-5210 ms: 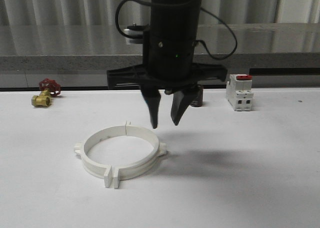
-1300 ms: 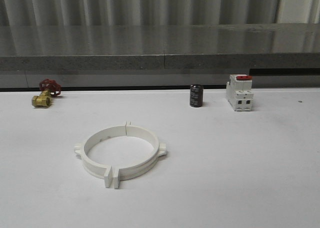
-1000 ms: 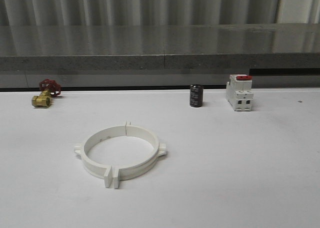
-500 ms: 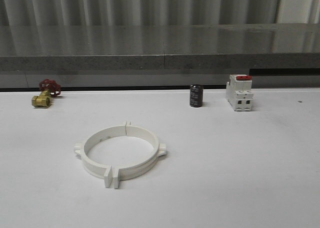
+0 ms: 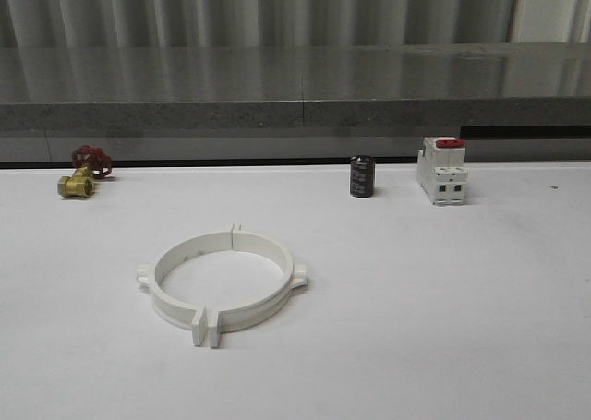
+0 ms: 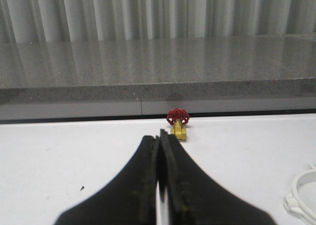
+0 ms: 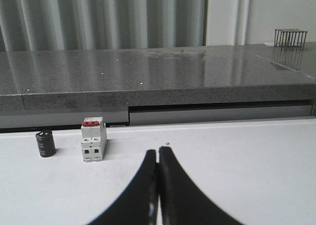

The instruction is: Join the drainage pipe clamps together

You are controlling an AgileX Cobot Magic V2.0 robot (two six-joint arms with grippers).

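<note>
The two white drainage pipe clamps (image 5: 222,286) lie joined as one ring on the white table, left of centre, with their flat end tabs meeting at the near side and the far side. An edge of the ring (image 6: 302,196) shows in the left wrist view, off to one side of my left gripper (image 6: 159,136). That gripper is shut with nothing between its black fingers and points toward the brass valve. My right gripper (image 7: 158,152) is also shut and empty, hovering over bare table some way from the breaker.
A brass valve with a red handle (image 5: 81,173) sits at the far left. A black cylinder (image 5: 362,176) and a white breaker with a red top (image 5: 441,171) stand at the back right. A grey stone ledge (image 5: 295,97) runs behind the table.
Earlier a black arm hung over the ring with its fingers apart; it has left the front view. Since then my right gripper has risen and closed.
</note>
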